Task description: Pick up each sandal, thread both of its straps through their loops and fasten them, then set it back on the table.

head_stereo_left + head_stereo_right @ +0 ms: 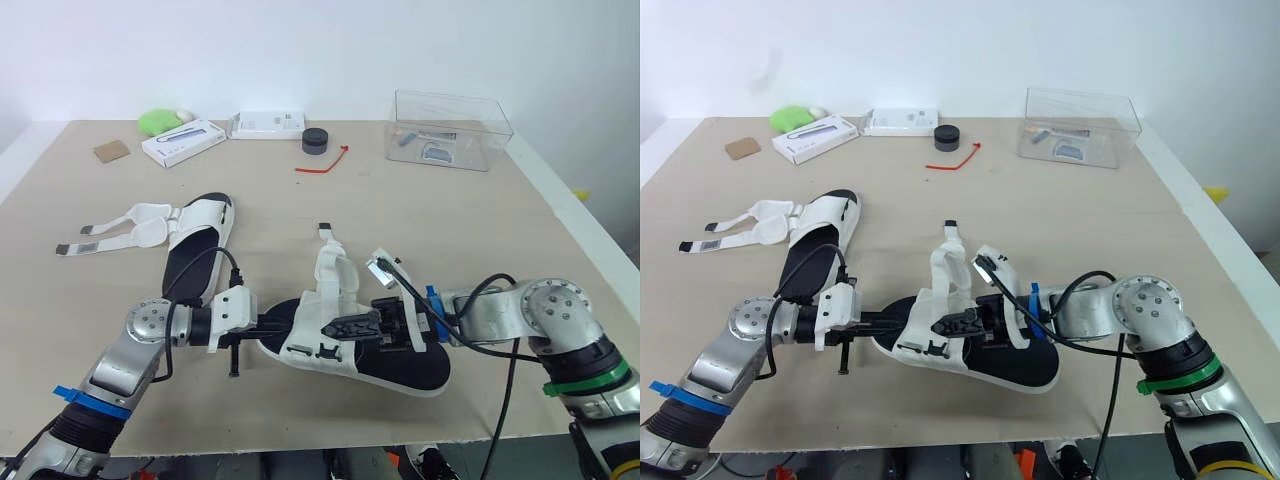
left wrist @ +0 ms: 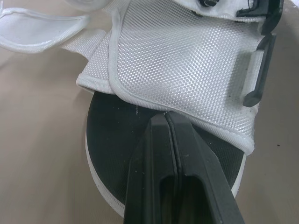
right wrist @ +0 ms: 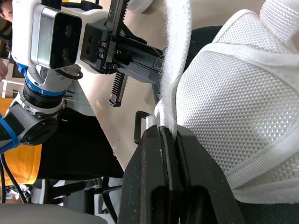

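Sandal (image 1: 350, 345) in hand lies right way up on the worktop (image 1: 470, 230). Its long axis runs across the robot from left to right, with the right end a little nearer the front edge. The second sandal (image 1: 196, 243) lies well apart, beyond the sandal's left end, its straps spread open.

The left jaws meet the sandal at its left end, coming in along its length. Their fingertips (image 2: 158, 133) are pressed together over the black sole, right at the hem of the white mesh flap; whether they nip that hem I cannot tell. The right jaws reach in from the sandal's right end and are closed on the strap (image 3: 174, 60), which rises from the sandal's middle.

The black loop (image 2: 259, 70) sits at the flap's edge on the sandal's near side, near the held strap. I judge the right arm the nearer one to carry the strap over and down to it.

Bare worktop lies beyond the sandal and past its right end. The front edge is close on its near side, leaving little room that way.
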Motion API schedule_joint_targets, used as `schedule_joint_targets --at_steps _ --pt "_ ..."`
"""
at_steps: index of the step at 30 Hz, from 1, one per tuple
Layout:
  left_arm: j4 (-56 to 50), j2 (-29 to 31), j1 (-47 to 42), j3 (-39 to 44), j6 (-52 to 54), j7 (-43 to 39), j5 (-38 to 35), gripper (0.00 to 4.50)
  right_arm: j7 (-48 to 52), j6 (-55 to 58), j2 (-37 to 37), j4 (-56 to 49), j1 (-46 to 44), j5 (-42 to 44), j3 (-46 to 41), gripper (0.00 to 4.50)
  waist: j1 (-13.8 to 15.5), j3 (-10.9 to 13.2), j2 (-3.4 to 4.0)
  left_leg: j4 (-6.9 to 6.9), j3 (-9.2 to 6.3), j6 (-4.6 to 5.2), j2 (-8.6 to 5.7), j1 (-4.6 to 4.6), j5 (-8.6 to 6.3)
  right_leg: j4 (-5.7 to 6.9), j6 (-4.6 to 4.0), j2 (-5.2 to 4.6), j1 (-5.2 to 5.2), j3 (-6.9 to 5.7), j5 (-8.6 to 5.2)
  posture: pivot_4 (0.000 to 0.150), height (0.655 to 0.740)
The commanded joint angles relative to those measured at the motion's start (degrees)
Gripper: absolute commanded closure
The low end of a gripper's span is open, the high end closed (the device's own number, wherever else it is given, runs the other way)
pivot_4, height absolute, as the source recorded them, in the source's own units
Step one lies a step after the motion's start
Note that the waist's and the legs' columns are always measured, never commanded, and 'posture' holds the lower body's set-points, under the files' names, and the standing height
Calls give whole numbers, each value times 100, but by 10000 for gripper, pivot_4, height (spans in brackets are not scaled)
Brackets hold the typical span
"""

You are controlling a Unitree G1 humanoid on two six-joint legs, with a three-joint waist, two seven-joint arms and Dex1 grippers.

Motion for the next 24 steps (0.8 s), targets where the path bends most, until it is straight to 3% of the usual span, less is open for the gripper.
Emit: schedule_joint_targets --at_steps 1,12,24 --pt "87 29 65 -115 34 11 199 45000 87 26 -156 -263 -59 85 20 44410 0 0 0 0 0 0 -1 0 0 -1 1 -1 0 0 0 1500 7400" --pt "114 65 65 -145 -2 21 242 45000 278 11 -319 -315 66 85 70 44410 1 -1 -1 0 1 1 -3 -2 0 -3 4 -2 0 0 2 1500 7400" --pt "122 81 80 -181 -39 9 327 45000 263 -194 -3 -376 96 85 -37 44410 0 -10 5 0 0 1 3 1 0 -2 4 0 4 3 2 1500 7400"
